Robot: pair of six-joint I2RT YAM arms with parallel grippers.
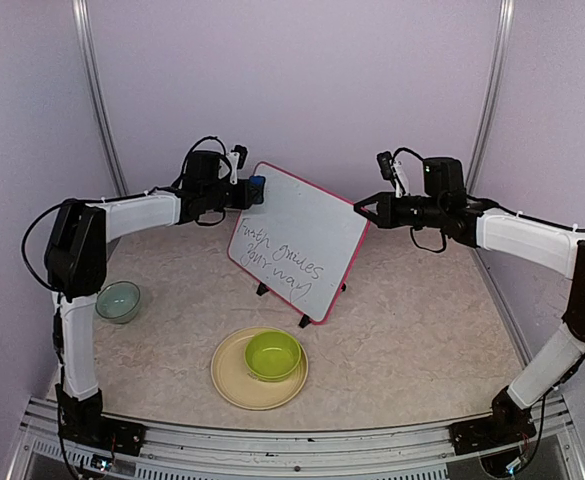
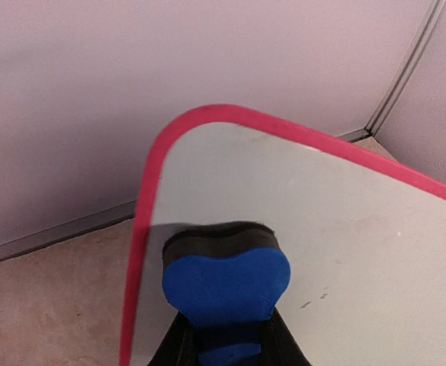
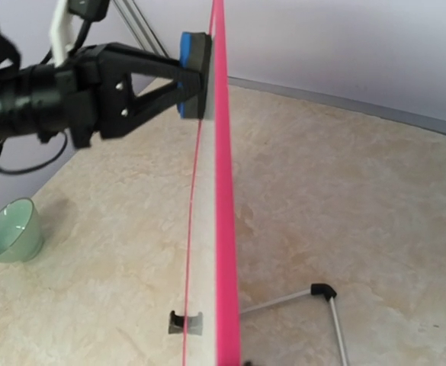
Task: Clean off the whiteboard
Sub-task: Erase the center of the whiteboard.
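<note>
Beige tabletop point(image 1: 402, 320); left claw point(image 1: 249, 190) presses eraser point(image 2: 226, 278) on whiteboard point(image 1: 302, 220).

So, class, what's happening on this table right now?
The left gripper holds a blue eraser against the top-left corner of the whiteboard, which stands propped on its feet. The right gripper, closed, sits at the board's right edge, apparently steadying it. The handwriting lower on the board has not been wiped yet.
</note>
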